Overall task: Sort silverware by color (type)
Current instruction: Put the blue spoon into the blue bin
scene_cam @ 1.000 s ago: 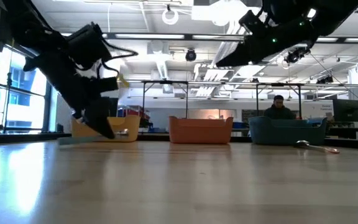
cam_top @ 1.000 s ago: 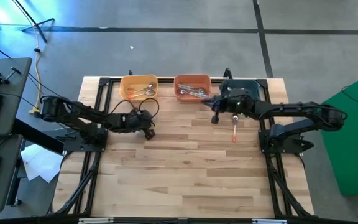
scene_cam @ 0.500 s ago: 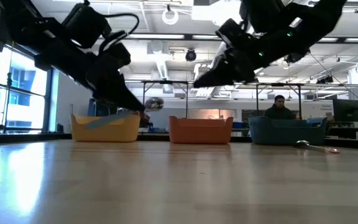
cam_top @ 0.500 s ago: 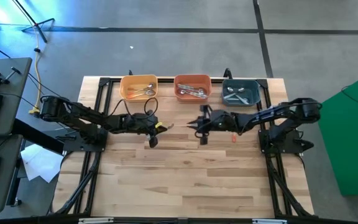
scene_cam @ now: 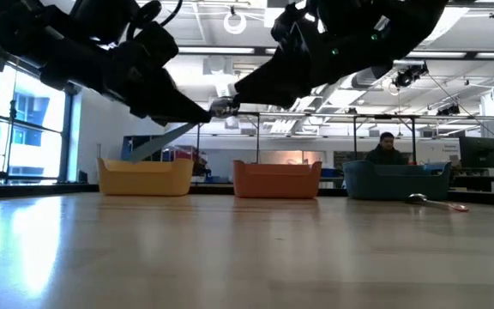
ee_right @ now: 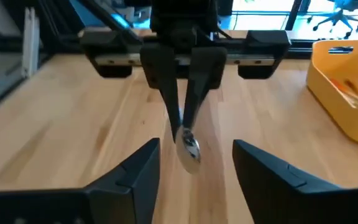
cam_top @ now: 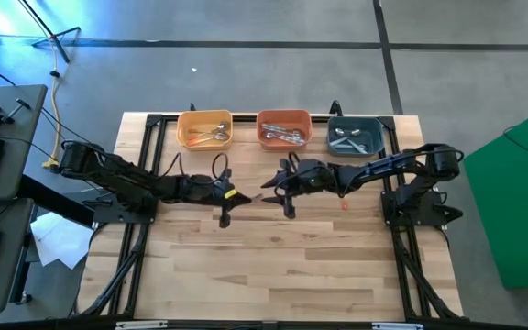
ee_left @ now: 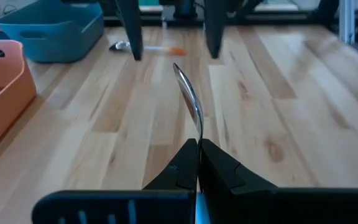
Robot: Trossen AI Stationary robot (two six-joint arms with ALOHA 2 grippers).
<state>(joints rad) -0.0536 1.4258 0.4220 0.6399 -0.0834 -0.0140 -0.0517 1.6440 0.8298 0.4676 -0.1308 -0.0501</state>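
left gripper (ee_left: 198,163) jaws pressed together on the thin handle of a spoon (ee_left: 189,102), bowl pointing away from the wrist, held clear above the table (cam_top: 273,266). in the low view the handle below the fingers looks light blue. right gripper (ee_right: 192,163) jaws spread wide, one finger either side of the spoon's bowl, touching nothing that i can see. the two grippers meet nose to nose over the middle of the table, just in front of the bins. looks like a handover about to happen.

risks, as judged from here:
- right fingers close on the rounded bowl rather than the handle; smooth curved metal, likely to squirt out or swivel.
- left lets go before right has a firm pinch; spoon falls to the wood, maybe bounces toward the edge.
- fingertips of the two grippers collide, since they are very near each other.

elsewhere: one orange-handled spoon (cam_top: 345,201) lies on the table below the right arm, near the teal bin (cam_top: 355,136). yellow bin (cam_top: 204,129), orange bin (cam_top: 284,128) and teal bin sit in a row at the far edge, each already holding spoons. a person sits in the room behind the table in the low view.
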